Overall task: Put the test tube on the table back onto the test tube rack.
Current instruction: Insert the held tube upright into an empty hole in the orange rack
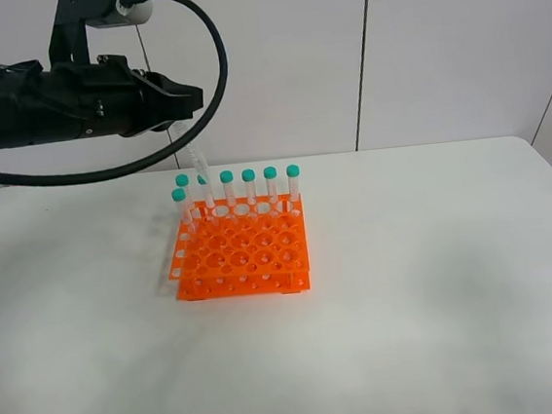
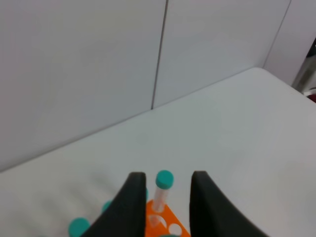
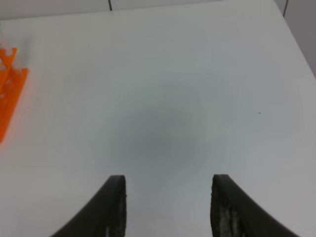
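**Test tube rack** (image 1: 241,254): orange, square, with a grid of round holes. It stands on the white table (image 1: 439,279).

**Standing tubes** (image 1: 249,188): clear with teal caps, upright along the rack's far row. One more stands one row nearer, at the rack's left corner.

**Test tube** (image 1: 195,156): clear and slim, off the table, hanging tilted above the rack's far-left part. Its lower end is down among the far-row tubes, second place from the left. Whether it has entered a hole cannot be told. Its top is hidden in the claw.

**Left gripper** (image 1: 190,100): black, above and behind the rack's far-left corner, jaws closed on the test tube's upper end. In the wrist view a teal cap (image 2: 164,178) shows between the fingers (image 2: 131,202).

**Right gripper** (image 3: 168,180): jaws spread wide with nothing between them, over bare table well away from the rack, whose edge (image 3: 10,94) shows at the side of the wrist view.
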Controlling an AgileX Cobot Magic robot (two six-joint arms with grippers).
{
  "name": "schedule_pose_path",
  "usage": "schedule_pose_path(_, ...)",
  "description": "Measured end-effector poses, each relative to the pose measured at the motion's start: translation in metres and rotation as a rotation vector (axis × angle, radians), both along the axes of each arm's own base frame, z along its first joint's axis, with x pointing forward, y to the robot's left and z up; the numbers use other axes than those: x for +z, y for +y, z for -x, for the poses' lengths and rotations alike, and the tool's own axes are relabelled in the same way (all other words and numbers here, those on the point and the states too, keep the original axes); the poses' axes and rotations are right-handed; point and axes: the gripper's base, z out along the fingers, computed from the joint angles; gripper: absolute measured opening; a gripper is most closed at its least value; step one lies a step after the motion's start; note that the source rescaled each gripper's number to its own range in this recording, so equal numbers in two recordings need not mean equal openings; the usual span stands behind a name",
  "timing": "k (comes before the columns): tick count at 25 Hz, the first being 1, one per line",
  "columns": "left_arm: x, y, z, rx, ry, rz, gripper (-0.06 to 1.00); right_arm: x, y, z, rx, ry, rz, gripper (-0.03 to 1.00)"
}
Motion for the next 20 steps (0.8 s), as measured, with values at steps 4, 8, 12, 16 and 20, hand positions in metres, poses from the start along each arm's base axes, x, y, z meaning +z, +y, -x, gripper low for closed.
schedule_pose_path(4, -0.005, 0.003, -0.001, 0.047, 0.033, -0.047, 0.00, 0.000, 0.000, 0.000, 0.000, 0.000, 0.000, 0.75)
schedule_pose_path(8, -0.013, 0.009, -0.003, 0.129, 0.103, -0.075, 0.00, 0.000, 0.000, 0.000, 0.002, 0.000, -0.003, 0.75)
schedule_pose_path(12, -0.013, 0.009, -0.004, 0.186, 0.093, -0.085, 0.00, 0.000, 0.001, 0.000, 0.006, -0.001, -0.009, 0.75)
schedule_pose_path(16, -0.015, 0.001, -0.007, 0.206, 0.088, -0.059, 0.00, 0.000, 0.001, 0.000, 0.007, -0.002, -0.012, 0.75)
schedule_pose_path(20, -0.032, -0.010, -0.017, 0.199, 0.126, -0.069, 0.00, 0.000, 0.001, 0.000, 0.009, -0.002, -0.014, 0.75)
